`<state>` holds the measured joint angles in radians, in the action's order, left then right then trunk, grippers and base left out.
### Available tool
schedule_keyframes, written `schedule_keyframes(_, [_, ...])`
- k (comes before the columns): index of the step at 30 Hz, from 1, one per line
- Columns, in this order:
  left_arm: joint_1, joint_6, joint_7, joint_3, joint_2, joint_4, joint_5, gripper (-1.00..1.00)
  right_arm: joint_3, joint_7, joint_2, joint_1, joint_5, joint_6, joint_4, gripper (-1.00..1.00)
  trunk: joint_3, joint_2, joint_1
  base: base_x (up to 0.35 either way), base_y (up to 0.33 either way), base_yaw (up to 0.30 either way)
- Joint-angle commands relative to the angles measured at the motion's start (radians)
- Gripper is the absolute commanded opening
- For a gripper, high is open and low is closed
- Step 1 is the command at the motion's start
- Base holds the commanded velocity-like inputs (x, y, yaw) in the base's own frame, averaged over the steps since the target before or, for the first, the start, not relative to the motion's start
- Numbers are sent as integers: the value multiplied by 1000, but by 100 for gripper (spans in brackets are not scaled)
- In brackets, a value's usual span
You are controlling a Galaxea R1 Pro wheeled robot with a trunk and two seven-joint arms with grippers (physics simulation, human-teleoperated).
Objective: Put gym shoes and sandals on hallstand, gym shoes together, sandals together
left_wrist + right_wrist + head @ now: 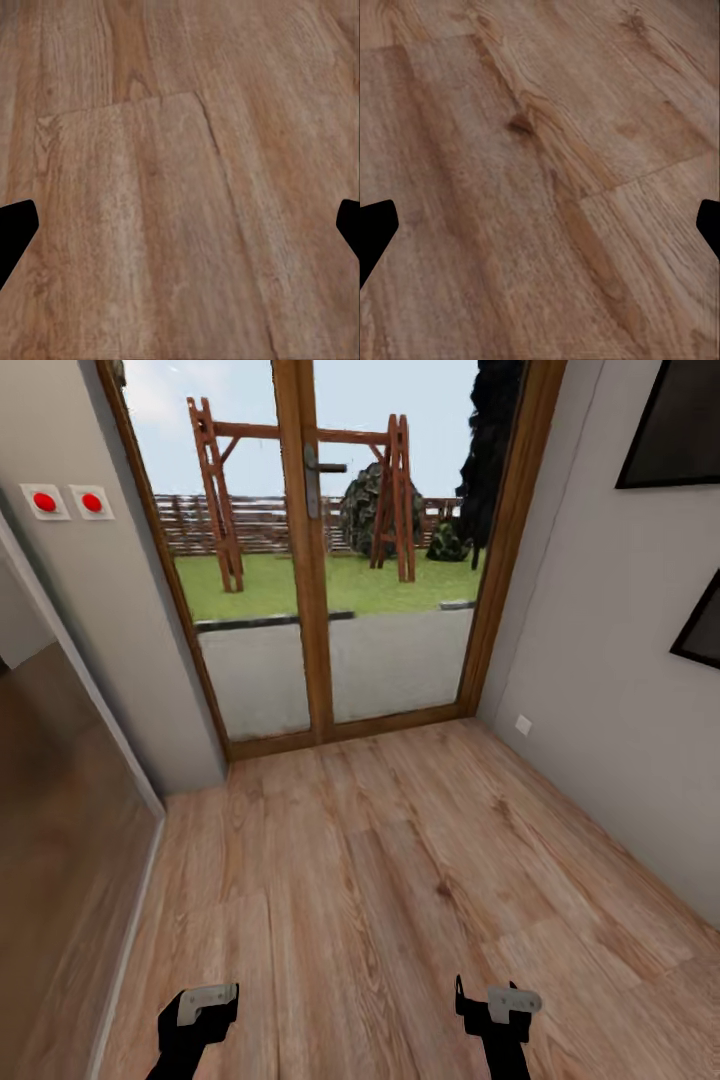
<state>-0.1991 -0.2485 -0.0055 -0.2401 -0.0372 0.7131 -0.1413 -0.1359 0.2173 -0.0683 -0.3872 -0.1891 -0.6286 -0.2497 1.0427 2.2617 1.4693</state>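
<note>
The corridor floor [380, 880] of light brown wood-grain planks stretches ahead of me to a glazed door. The gym shoes, the sandals and the hallstand are out of view. My left gripper [205, 1005] hangs low at the near left, above bare planks. My right gripper [500, 1005] hangs at the near right at about the same height. In the left wrist view the black fingertips [15, 229] sit far apart at the frame's edges, with only floor [172, 187] between them. The right wrist view is alike: spread fingertips [375, 229] over plain floor [540, 172]. Both grippers are open and hold nothing.
A wooden-framed glass double door [310, 560] closes the corridor's far end, with a garden behind it. A dark reflective wardrobe front [50, 840] runs along my left. A grey wall [620, 710] with dark frames [670, 420] bounds the right. Two red buttons [68, 502] sit on the left wall.
</note>
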Motion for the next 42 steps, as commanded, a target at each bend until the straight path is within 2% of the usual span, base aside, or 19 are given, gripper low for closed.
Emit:
schedule_keyframes(1, [0, -4, -1, -5, -1, 0, -11, 100, -5, 5, -1, -1, -11, -2, 1, 100, 1, 0, 0, 274, -81, -279])
schedule_keyframes(7, [0, -5, -1, -5, 0, 0, -11, 100, -5, 5, -1, -1, -10, -2, 1, 100, 0, 0, 0, 178, -66, -279])
schedule_keyframes(34, [0, -5, -1, -5, 2, 0, -11, 100, -5, 5, 1, -1, -10, -2, 1, 100, -10, 0, 0, 4, -1, -279])
schedule_keyframes(42, [0, -5, -1, -7, 2, 0, -11, 100, -5, 5, 1, -1, -10, -2, 1, 100, -12, 0, 0, 153, 137, -279])
